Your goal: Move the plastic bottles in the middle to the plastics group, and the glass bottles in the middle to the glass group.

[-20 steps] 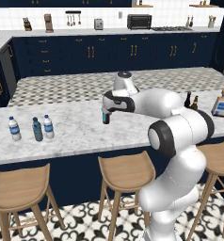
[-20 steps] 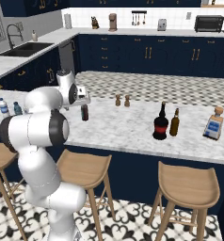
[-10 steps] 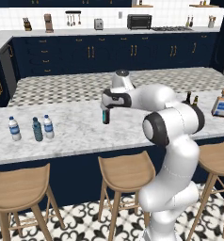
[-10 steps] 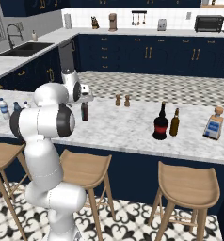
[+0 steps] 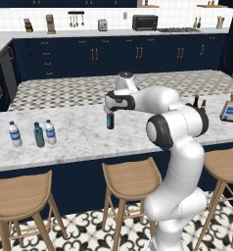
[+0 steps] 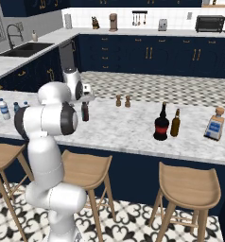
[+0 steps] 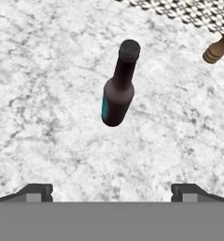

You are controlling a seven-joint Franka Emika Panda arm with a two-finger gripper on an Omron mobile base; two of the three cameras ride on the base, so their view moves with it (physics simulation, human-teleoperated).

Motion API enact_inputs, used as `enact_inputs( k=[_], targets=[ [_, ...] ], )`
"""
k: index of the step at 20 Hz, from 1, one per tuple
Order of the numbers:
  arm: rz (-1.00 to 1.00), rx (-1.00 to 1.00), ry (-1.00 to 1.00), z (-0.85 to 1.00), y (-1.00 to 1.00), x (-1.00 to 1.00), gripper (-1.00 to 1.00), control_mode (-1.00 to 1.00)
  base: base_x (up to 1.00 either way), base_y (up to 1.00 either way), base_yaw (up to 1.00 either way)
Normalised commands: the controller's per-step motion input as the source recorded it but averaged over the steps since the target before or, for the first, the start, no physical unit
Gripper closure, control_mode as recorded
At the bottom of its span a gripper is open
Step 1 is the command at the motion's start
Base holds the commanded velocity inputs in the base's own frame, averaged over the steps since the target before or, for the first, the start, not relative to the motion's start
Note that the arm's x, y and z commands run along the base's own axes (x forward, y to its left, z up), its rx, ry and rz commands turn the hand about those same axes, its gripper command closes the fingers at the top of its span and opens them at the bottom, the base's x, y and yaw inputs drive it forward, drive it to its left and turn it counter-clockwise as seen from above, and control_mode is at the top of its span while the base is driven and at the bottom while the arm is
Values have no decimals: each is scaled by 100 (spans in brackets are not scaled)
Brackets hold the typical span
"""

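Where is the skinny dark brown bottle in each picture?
Left base view: the brown bottle stands on the marble counter near the middle of the picture, right under the gripper.
Right base view: left of middle, beside the white arm.
Hand view: upper middle, seen from above.
Shared landmark: the shakers beyond it, at the hand view's top right.

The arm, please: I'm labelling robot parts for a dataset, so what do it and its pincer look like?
The arm is glossy white, built of thick rounded segments with dark grey to black joint rings and end caps. No cables or markings are visible. The pincer has two small dark grey finger tips with lighter grey pads.
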Motion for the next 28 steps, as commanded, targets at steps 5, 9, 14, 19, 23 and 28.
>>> enact_inputs(
  k=[5,9,14,19,23,28],
  targets=[
    [0,0,0,-25,0,7,-100,-100,0,0,0],
    [0,2,0,-17,0,5,-100,-100,0,0,0],
    [0,11,0,-1,0,0,-100,-100,0,0,0],
    [0,4,0,-1,0,6,-100,-100,0,0,0],
    [0,0,0,-11,0,33,-100,-100,0,0,0],
    [0,0,0,-8,4,26,-100,-100,0,0,0]
  ],
)
